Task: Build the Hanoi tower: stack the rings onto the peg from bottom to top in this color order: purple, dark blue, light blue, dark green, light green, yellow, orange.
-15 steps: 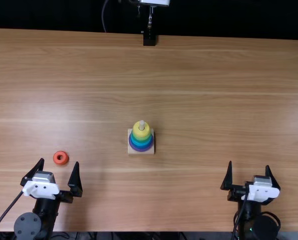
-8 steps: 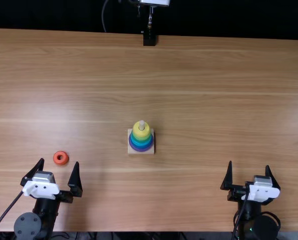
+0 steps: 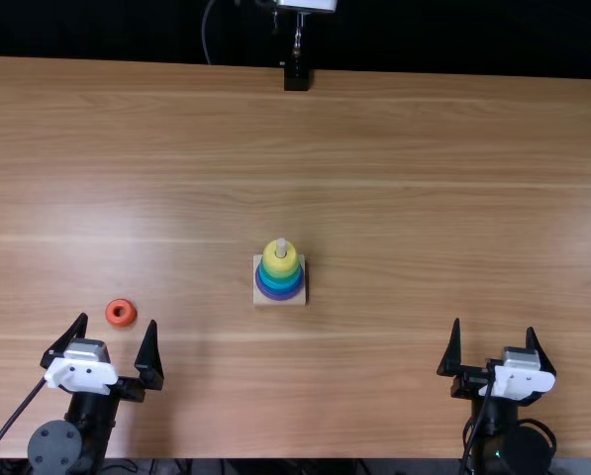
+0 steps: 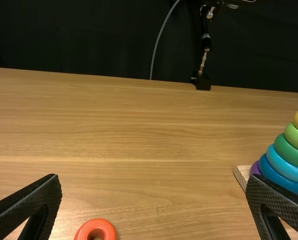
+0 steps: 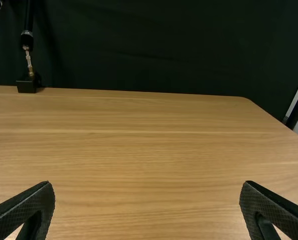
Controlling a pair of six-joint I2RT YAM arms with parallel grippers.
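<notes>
Lower left, the left gripper (image 3: 118, 320) gapes open near an orange ring (image 3: 110, 315); lower right, the right gripper (image 3: 493, 325) gapes too. Mid-frame stands the tower (image 3: 280, 282) (yellow topmost).

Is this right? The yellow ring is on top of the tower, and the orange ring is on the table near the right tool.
Not quite: the orange ring is on the table near the left tool; the top view shows it. The yellow ring is on top of the tower.

Seven rings (image 3: 280, 281) (plus one peg (image 3: 281, 246))
</notes>
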